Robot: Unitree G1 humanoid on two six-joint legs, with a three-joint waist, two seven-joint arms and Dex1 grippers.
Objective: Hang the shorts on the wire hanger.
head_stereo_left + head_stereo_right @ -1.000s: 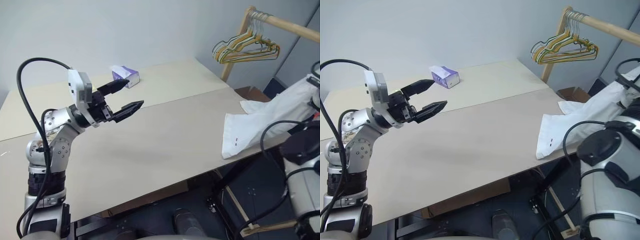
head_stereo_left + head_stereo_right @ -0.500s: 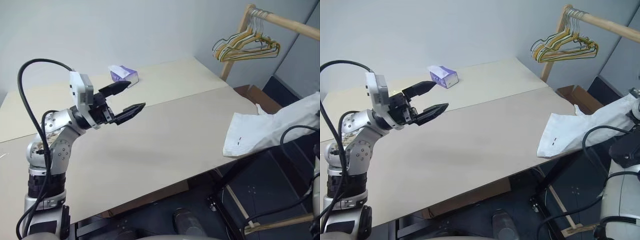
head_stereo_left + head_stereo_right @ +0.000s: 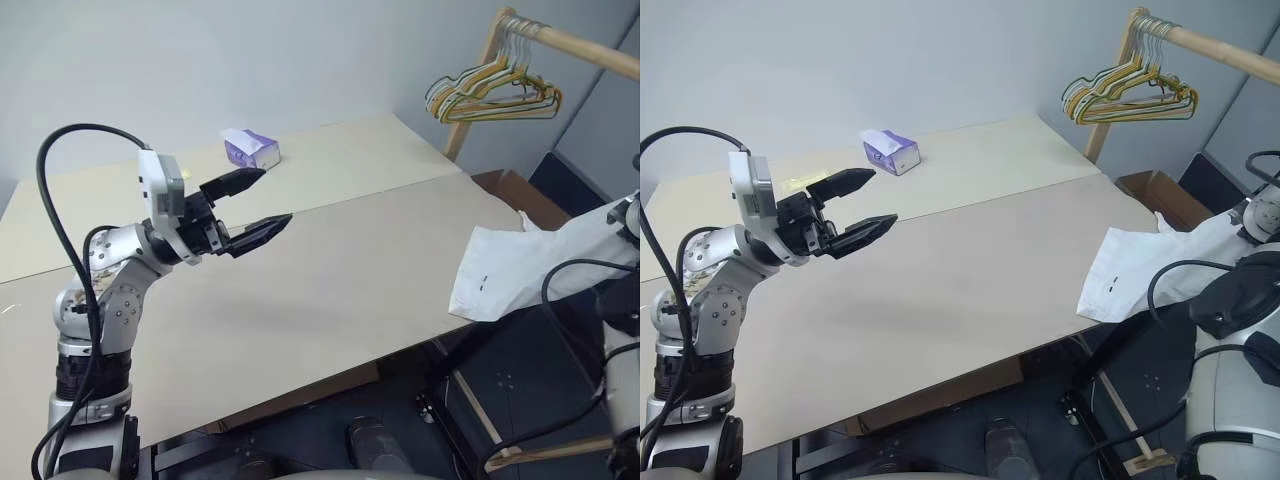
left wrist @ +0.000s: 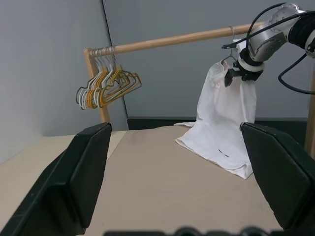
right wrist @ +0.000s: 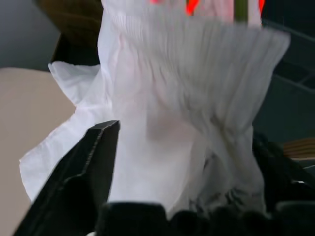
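Note:
The white shorts [image 4: 224, 113] hang down from near the wooden rail [image 4: 172, 38], and their hem lies on the table's right corner [image 3: 490, 285]. Above the gathered waistband [image 5: 187, 44] I see a thin piece of the wire hanger [image 5: 240, 10], and a thin hook [image 4: 232, 34] reaches the rail. My right gripper [image 4: 241, 76] is at the top of the shorts. Its fingers [image 5: 93, 162] stand wide apart, open, with cloth hanging loosely between them. My left gripper [image 3: 272, 196] is open above the table's left half and holds nothing.
A bunch of yellow and green hangers [image 3: 495, 90] hangs at the rail's far end beside the wooden post [image 3: 470, 95]. A purple tissue box [image 3: 252, 150] sits at the back of the beige table [image 3: 350, 280]. A cardboard box [image 3: 1150, 190] lies on the floor beyond the table's right end.
The shorts have been drawn to the right, so less cloth lies on the table corner. The right arm has swung out toward the right edge. The left gripper has stayed in place.

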